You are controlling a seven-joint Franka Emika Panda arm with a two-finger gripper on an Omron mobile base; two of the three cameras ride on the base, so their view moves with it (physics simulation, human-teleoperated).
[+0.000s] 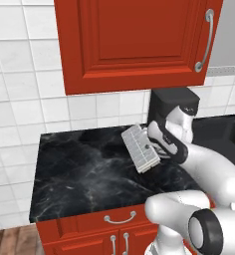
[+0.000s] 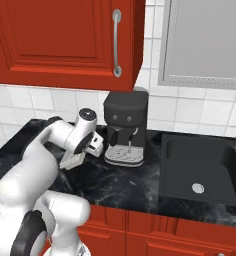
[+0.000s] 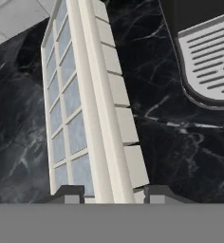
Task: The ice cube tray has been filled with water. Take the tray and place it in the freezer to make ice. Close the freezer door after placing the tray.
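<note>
Pinching one long rim of the flat white-grey plastic ice cube tray [image 3: 92, 118] with our two-finger gripper [image 3: 106, 192], we've got it tilted above the black marble counter [image 1: 84, 174] beside the black coffee machine [image 2: 125, 125], ready for the freezer.

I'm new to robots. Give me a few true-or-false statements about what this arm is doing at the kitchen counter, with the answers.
1. The gripper has its fingers on either side of the ice cube tray. True.
2. The tray lies flat on the counter. False: it is tilted, one long edge raised.
3. A black coffee machine stands beside the tray. True.
4. The tray's cells are dry. False: a pale bluish water fills them.
5. The sink is full of dishes. False: its basin is bare.
</note>
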